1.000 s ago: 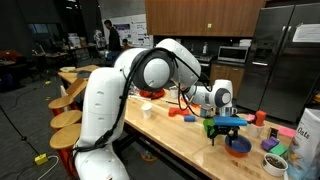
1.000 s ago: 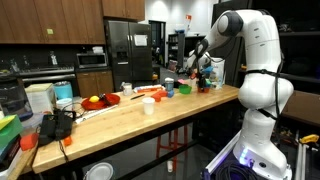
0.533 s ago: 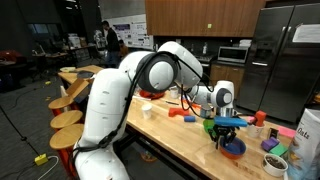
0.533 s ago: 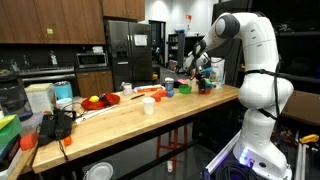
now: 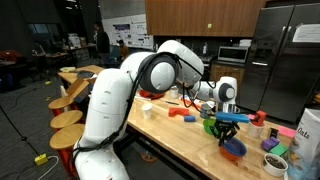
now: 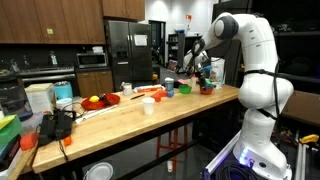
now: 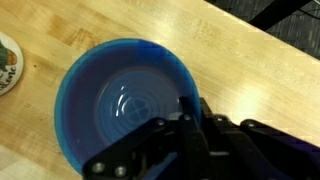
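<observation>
Fingers [image 7: 190, 110] are pinched together on the right-hand rim of the blue bowl [image 7: 120, 100], one tip inside the wall, the other outside. Bowl sits upright and empty on the wooden bench [image 7: 250, 70]. In an exterior view the bowl [image 5: 236, 150] is near the bench's far end, directly under the wrist.

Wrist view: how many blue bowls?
1. The blue bowl sits mid-frame on the wooden counter, with the gripper clamped on its right rim. The gripper may hide more at the bottom edge.
</observation>
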Robot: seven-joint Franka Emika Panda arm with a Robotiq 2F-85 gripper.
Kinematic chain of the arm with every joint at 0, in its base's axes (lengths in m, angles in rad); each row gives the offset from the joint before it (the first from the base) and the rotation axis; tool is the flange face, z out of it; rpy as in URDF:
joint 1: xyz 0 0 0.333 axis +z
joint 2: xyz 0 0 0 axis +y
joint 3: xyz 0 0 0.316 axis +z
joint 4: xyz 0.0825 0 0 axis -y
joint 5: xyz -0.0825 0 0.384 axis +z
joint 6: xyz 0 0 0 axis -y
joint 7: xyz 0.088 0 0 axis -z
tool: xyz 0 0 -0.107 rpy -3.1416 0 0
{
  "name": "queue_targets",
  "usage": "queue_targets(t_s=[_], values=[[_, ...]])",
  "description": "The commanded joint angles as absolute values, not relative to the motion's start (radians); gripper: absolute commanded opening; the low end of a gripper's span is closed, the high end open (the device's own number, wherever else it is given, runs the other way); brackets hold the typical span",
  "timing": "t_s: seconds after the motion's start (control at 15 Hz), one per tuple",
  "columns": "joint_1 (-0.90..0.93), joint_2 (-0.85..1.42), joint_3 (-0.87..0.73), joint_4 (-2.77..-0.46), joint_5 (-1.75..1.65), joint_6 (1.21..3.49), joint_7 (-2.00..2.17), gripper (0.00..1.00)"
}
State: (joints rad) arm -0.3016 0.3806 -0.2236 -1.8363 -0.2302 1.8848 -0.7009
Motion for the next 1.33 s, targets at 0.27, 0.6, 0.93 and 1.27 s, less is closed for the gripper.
queue_targets(t_s=[0.27,0.6,0.93,1.27], values=[[-0.312,0.367,-0.218,-1.705,-0.250,1.790,-0.677,0.02],[-0.256,0.349,-0.205,-1.647,-0.442,1.807,-0.702,0.02],[-0.250,0.308,-0.169,-1.723,-0.485,1.901,-0.821,0.02],[-0.252,0.253,-0.167,-1.849,-0.458,1.965,-0.862,0.02]])
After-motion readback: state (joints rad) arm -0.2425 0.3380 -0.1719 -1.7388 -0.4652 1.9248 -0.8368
